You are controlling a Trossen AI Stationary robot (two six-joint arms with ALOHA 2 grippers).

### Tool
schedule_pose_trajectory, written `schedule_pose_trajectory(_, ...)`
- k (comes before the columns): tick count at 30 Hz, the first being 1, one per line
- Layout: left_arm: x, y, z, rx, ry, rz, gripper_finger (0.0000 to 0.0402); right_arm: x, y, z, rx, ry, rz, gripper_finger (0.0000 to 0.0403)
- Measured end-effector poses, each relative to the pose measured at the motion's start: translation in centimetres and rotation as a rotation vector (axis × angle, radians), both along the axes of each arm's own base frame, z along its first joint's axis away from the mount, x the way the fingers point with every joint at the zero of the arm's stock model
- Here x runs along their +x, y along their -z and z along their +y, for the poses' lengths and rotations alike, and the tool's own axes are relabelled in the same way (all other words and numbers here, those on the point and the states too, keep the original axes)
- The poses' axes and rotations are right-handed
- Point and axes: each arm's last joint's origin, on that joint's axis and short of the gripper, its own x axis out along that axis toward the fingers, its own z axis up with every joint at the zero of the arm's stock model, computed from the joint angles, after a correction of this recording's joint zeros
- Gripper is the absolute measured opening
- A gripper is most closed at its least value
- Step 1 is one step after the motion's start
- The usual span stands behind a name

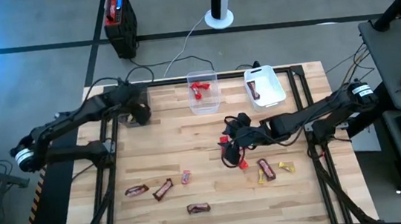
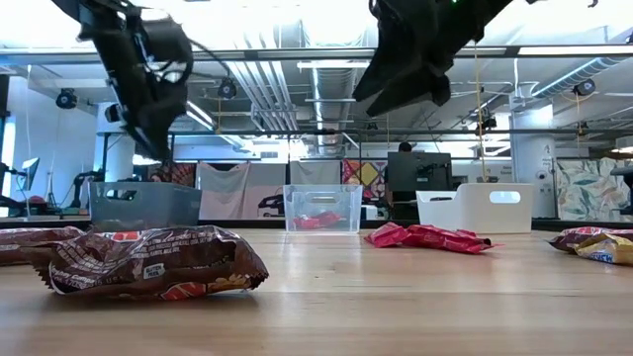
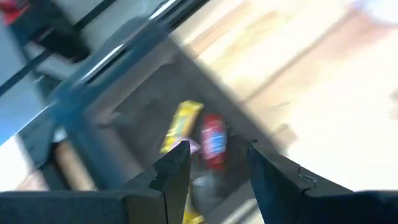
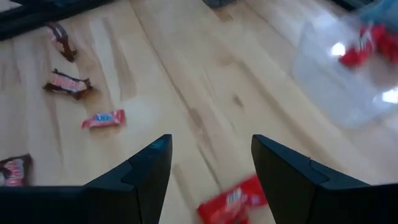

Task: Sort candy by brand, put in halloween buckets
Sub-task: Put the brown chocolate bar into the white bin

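Partly sorted — each bucket (image 1: 204,95) holds some candy, several bars (image 1: 163,188) remain on the tabletop (image 1: 189,143); both grippers' jaws gape empty.

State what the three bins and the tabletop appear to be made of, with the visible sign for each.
Clear bin: transparent plastic, probably; red candy shows through its walls. White bin: opaque, glossy plastic by its look. Dark bin: smoky, translucent plastic, likely. Tabletop: pale wood in jointed planks with visible grain.
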Motion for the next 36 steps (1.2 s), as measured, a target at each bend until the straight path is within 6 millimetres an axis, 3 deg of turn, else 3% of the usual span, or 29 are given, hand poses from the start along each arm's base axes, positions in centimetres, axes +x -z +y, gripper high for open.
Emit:
schedule_pose_trajectory(9,1.7,-3.0,-5.3,0.099,0.284,-0.275,0.013,-1.1,-1.2,0.7,0.315,0.214,0.322,0.0215)
schedule_pose_trajectory(14,2.5,-4.3,-8.5,0.135,0.467,-0.417,0.0129,-1.8,0.3,1.9,0.457,0.274,0.501,0.0215)
schedule_pose_trajectory(19,2.6,-4.9,-10.8,0.207,0.55,-0.45,0.0129,-3.5,2.3,3.0,0.51,0.378,0.753,0.0215)
schedule_pose_trajectory(27,2.0,-5.3,-11.7,0.267,0.556,-0.456,0.0129,-6.8,2.6,4.9,0.481,0.448,1.012,0.0215)
schedule_pose_trajectory(36,1.9,-5.1,-11.7,0.266,0.557,-0.451,0.0129,-10.4,0.1,5.2,0.548,0.521,0.897,0.0215)
